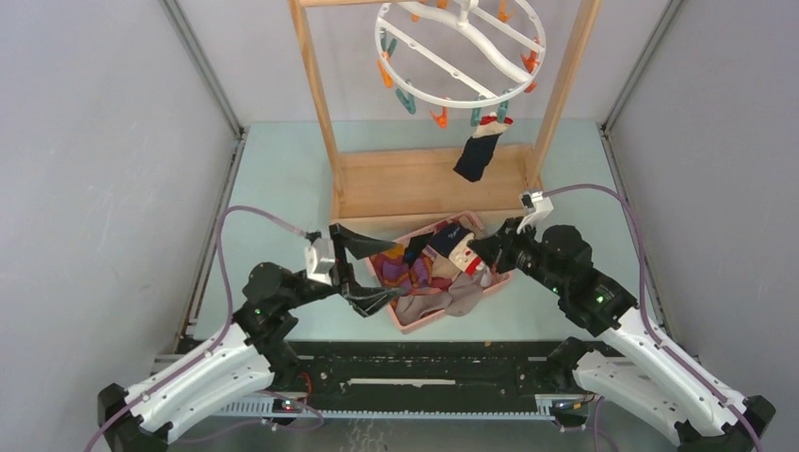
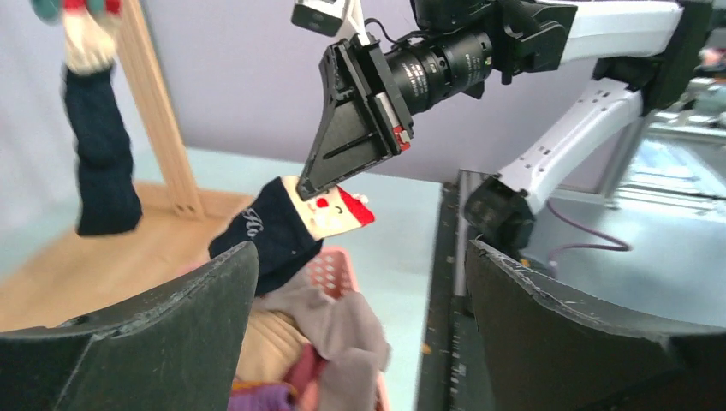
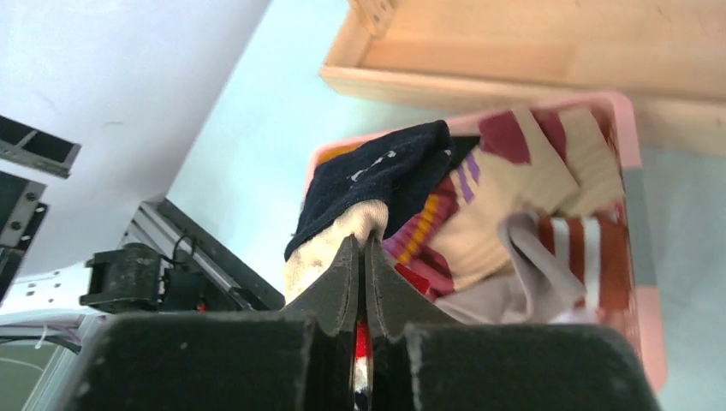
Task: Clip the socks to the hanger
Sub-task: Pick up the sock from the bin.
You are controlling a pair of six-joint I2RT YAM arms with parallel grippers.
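The white ring hanger [image 1: 459,47] hangs at the top of the wooden rack, with orange and teal clips on its rim. One navy sock [image 1: 478,151] dangles from a clip. Below, a pink basket [image 1: 424,323] holds several socks. My right gripper [image 1: 474,252] is shut on the cream-and-red cuff of a second navy sock [image 3: 385,175], whose toe end rests on the pile. In the left wrist view that sock [image 2: 270,231] stretches from the pinching right gripper [image 2: 304,184] down to the basket. My left gripper [image 1: 396,271] stands open over the basket's left side, nothing between its fingers [image 2: 171,317].
The wooden rack's base tray [image 1: 424,184] lies just behind the basket, its posts rising on both sides of the hanger. Grey walls close in left and right. The black rail with the arm bases runs along the near edge [image 1: 424,377].
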